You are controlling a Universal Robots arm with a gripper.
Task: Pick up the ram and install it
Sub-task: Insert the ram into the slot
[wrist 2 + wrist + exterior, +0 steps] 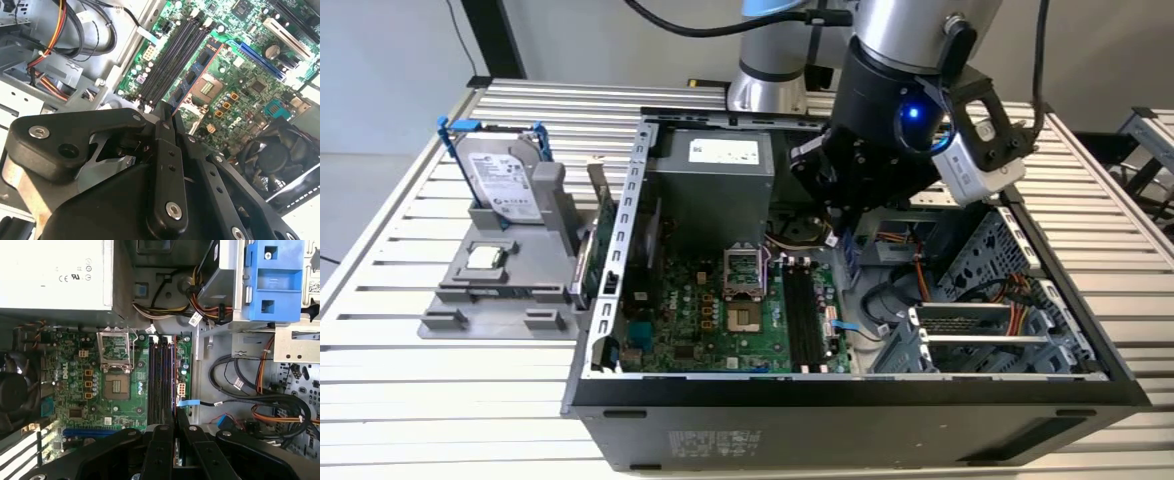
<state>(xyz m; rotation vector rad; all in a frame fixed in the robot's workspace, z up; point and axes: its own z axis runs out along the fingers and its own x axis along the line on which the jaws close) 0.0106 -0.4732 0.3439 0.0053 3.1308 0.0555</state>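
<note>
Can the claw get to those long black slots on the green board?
Probably yes. The claw, shut on the ram, hangs over the open case. Nothing covers the slots, and the cables lie off to one side.

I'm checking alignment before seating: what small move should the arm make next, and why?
Probably lower slowly, lining the ram up with the memory slots: the jaws are shut on it, and it hangs over the board close by the slots, not yet seated.
</note>
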